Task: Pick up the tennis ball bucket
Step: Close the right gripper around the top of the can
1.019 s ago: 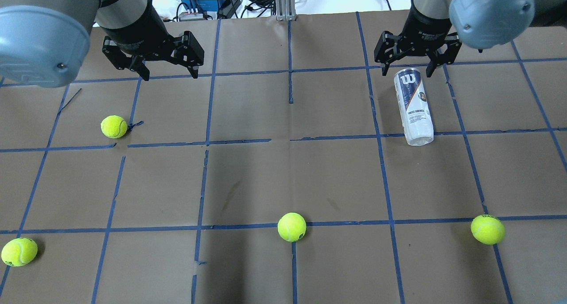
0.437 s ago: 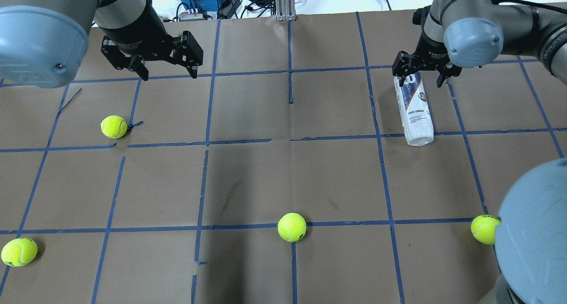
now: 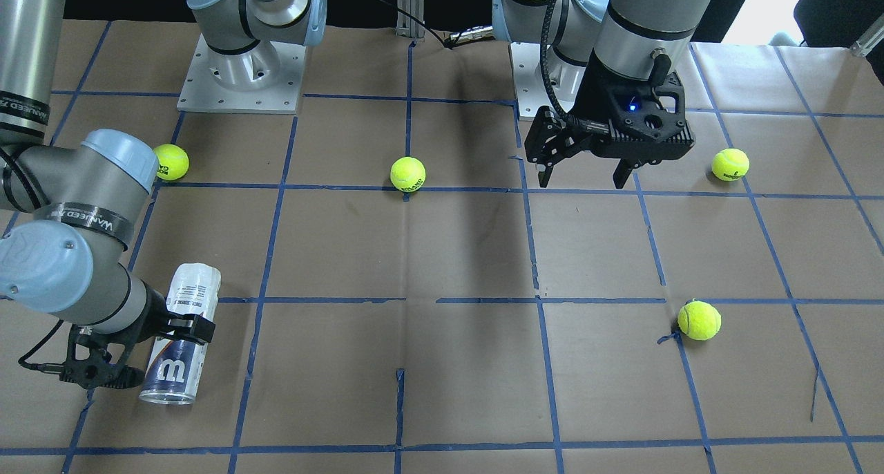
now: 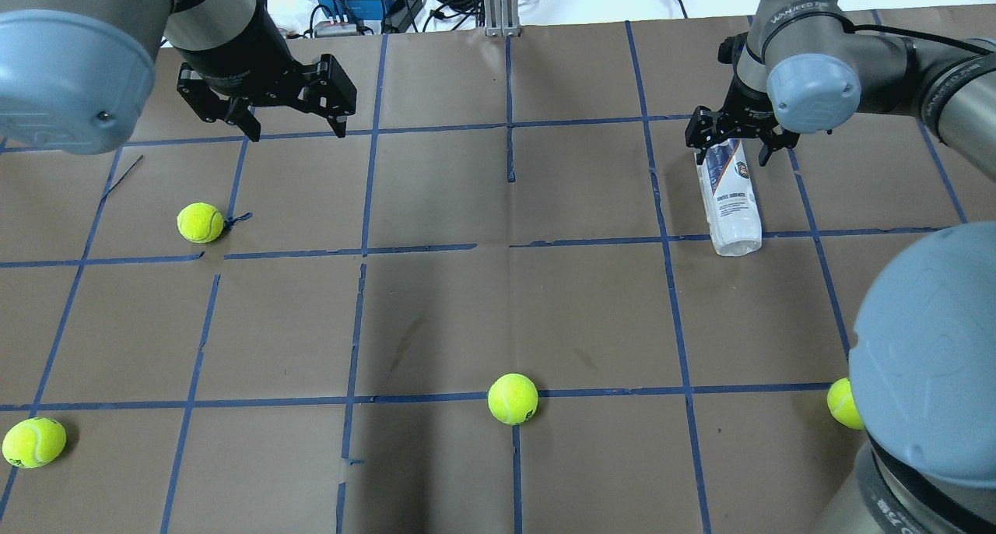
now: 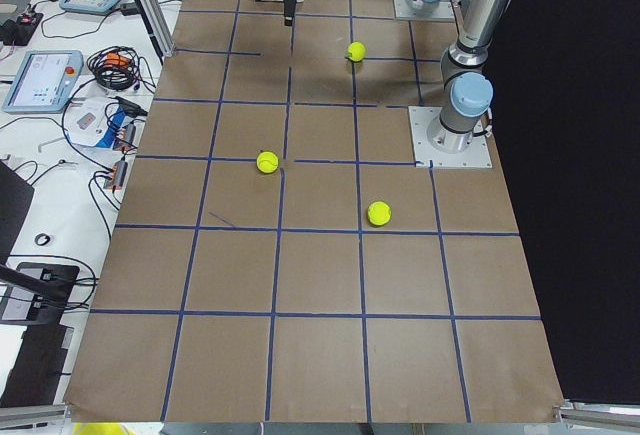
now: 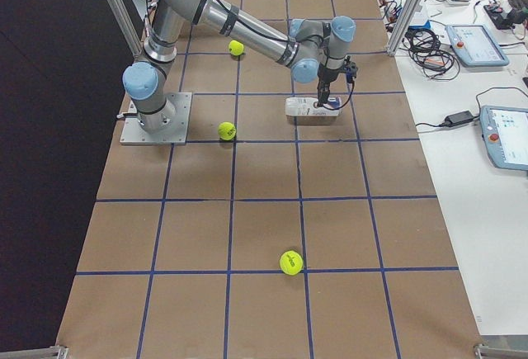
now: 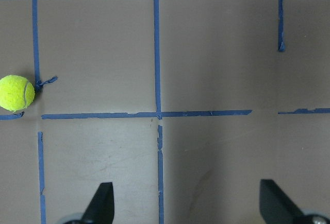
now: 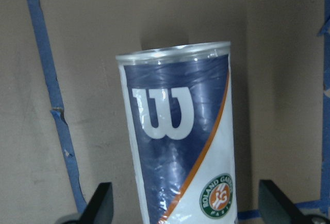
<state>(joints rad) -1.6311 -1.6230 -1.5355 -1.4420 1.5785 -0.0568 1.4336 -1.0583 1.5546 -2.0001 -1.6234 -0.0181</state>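
The tennis ball bucket (image 4: 729, 203) is a clear tube with a white and navy label. It lies on its side on the brown table at the far right, and shows in the front view (image 3: 181, 315) and the right wrist view (image 8: 180, 147). My right gripper (image 4: 731, 151) is open, low over the tube's navy "W" end, one finger on each side of it (image 3: 146, 355) (image 8: 186, 206). The pads stand apart from the tube. My left gripper (image 4: 298, 129) is open and empty above the far left of the table (image 3: 580, 180) (image 7: 188, 206).
Several yellow-green tennis balls lie on the table: one at the left (image 4: 200, 222), one at the near left (image 4: 34, 442), one at the near middle (image 4: 512, 398), one at the near right (image 4: 843, 403) partly behind my right arm's elbow. Blue tape lines grid the table.
My right gripper has come down and forward over the tube's navy end, its fingers now on either side of it. The tube and the left arm have not moved.
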